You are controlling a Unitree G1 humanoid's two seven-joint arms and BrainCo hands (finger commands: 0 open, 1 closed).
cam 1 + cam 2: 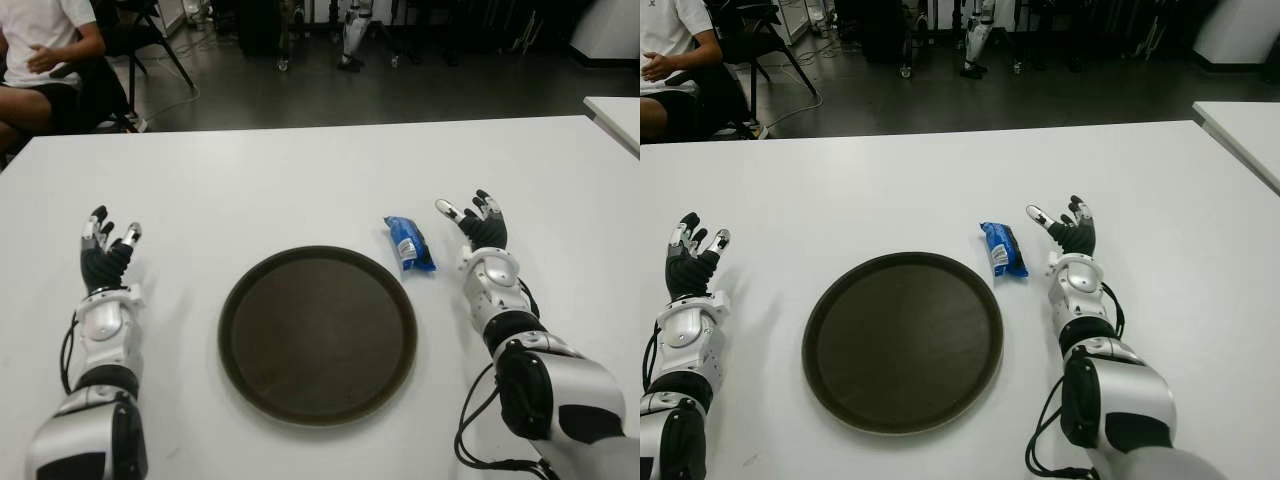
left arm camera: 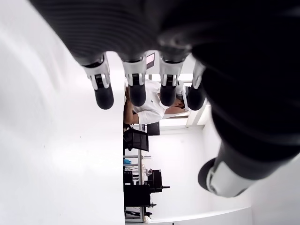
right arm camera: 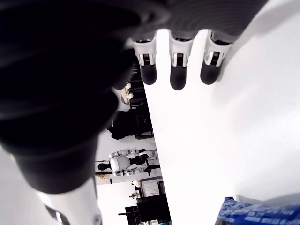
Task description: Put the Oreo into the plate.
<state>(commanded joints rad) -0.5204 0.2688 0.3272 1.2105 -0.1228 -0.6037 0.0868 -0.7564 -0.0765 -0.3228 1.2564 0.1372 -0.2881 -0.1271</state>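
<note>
The white table point(image 1: 300, 180) carries everything, and at its middle, toward the robot, sits the round dark plate point(image 1: 318, 335) — bare, nothing in it yet. Just off the plate's far right rim lies the Oreo point(image 1: 409, 243), a small blue packet flat on the table. Its long axis runs roughly away from the robot, tilted slightly so the far end leans toward the left.

The right hand point(image 1: 477, 224) is plainly the nearer one — it shows just to the right of the packet, with a narrow strip of bare table between them, so the Oreo lies to this hand's left at about the level of its fingers. Those fingers point(image 3: 179, 77) are extended and relaxed, gripping nothing; the packet's blue edge peeks into a corner of the right wrist view, apart from them. Whether the palm touches the table is hard to tell from these angles.

The left hand point(image 1: 104, 250) shows well apart, on the far side of the plate, fingers point(image 2: 137, 93) likewise loose and holding nothing.

In my judgement the pickup falls to the right hand: a short sideways reach leftward, closing across the packet's narrow width, then on to the plate.
</note>
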